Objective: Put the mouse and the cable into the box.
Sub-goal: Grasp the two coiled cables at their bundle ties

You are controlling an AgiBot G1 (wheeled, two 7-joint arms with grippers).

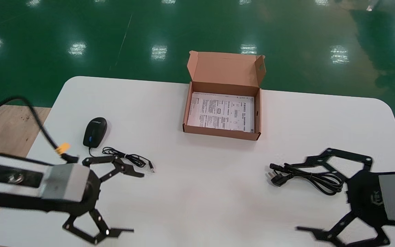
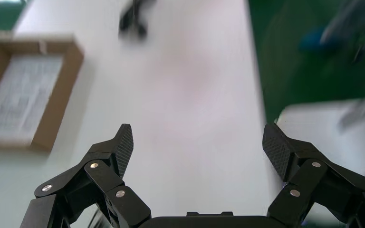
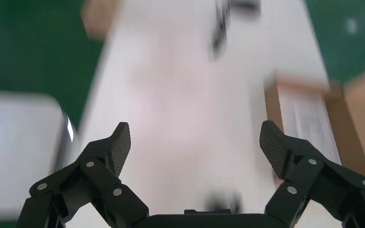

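Broadly, a white table with rounded corners filled the head view, and every task item lay on it. At its far middle sat a brown cardboard box, open, its lid standing up at the far side and a printed sheet lying flat inside. The left gripper hung over the near left part of the table with its fingers spread wide and nothing between them. The right gripper hung over the near right part, also spread wide and empty. The cable was a thick black power lead gathered into a long flat bundle on the near right. Its long axis ran across the table, and its plug end pointed left toward the table's middle. The right gripper's far finger crossed over the bundle in the head view, but was not touching it. The mouse was small, black and glossy with a blue spot near its wheel, and it lay well left of the box. Its long axis ran roughly from far to near, slightly tilted, with its nose toward the robot. From that end its thin cord trailed right in a loose tied bunch, passing under the left gripper's far finger.
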